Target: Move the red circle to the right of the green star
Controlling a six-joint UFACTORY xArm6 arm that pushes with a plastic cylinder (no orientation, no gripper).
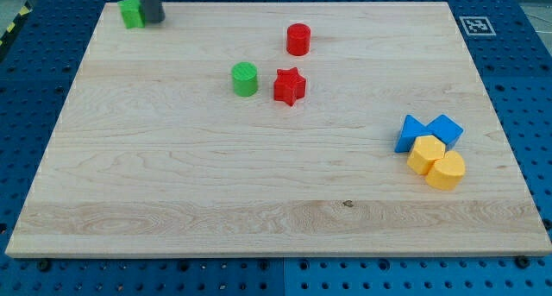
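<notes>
The red circle (298,39) stands on the wooden board near the view's top, right of centre. The green star (131,12) lies at the board's top left corner, partly hidden by my rod. My tip (153,21) rests just right of the green star, touching or nearly touching it. The red circle is far to the right of my tip.
A green circle (245,78) and a red star (290,86) sit side by side below the red circle. At the view's right, two blue blocks (429,131) and two yellow blocks (436,162) cluster together. The board (259,201) lies on a blue pegboard.
</notes>
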